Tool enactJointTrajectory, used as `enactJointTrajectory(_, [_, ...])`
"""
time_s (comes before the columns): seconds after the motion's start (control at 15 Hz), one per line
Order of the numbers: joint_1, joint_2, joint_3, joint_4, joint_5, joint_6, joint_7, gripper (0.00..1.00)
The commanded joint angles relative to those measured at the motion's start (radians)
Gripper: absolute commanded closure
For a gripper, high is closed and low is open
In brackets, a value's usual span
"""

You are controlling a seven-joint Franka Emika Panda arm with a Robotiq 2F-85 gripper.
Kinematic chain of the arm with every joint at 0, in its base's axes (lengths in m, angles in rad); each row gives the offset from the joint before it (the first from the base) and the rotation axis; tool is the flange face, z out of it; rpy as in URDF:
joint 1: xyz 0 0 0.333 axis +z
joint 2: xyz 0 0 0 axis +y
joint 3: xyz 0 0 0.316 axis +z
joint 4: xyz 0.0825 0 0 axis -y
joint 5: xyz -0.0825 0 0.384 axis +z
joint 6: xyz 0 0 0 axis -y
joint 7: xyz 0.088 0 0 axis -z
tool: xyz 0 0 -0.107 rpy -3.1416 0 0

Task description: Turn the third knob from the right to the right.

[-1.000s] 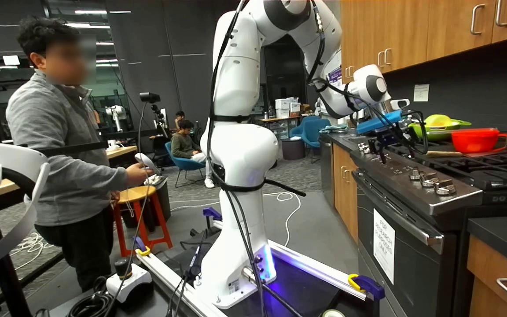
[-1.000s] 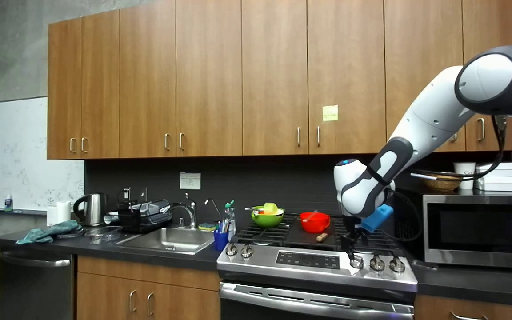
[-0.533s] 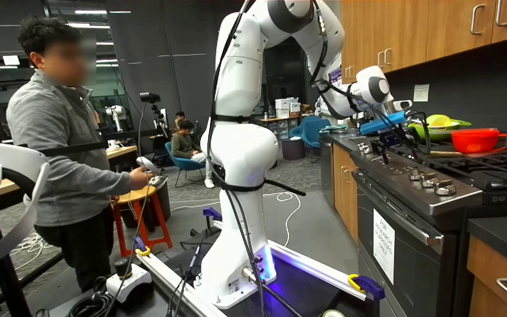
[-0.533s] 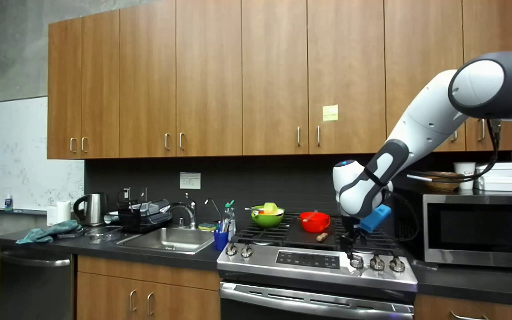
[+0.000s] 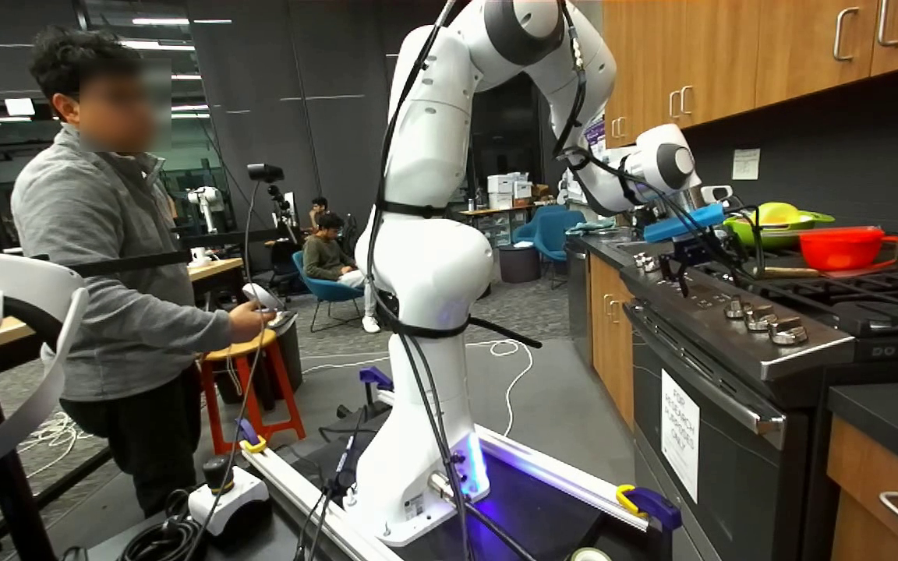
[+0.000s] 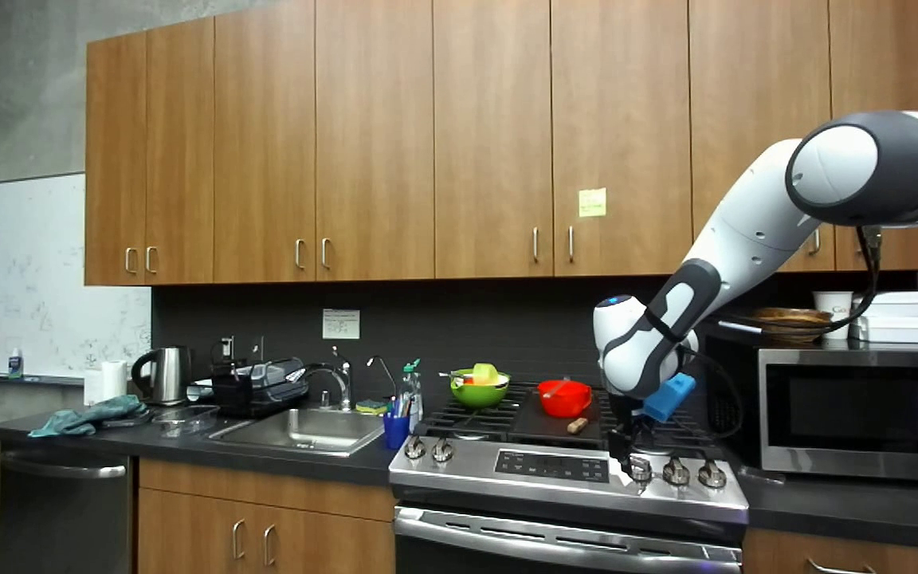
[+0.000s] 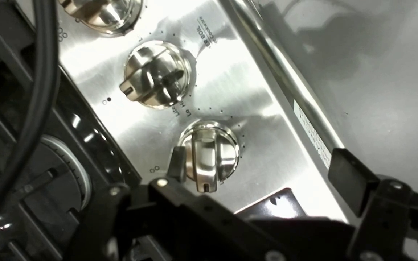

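Probably only the reach is done: the pincer (image 7: 263,172) stands spread, far finger (image 7: 177,165) beside the third knob (image 7: 209,156), right of the button panel (image 6: 553,466), contact unclear; the rightward turn remains.
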Motion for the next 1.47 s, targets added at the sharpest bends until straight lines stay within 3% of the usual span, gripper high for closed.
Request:
enactJointTrajectory(0.0, [-0.001, 0.027, -0.010, 0.032, 0.033, 0.000, -0.048, 0.00])
enactJointTrajectory(1.4, [-0.018, 0.080, -0.028, 0.068, 0.067, 0.008, -0.049, 0.00])
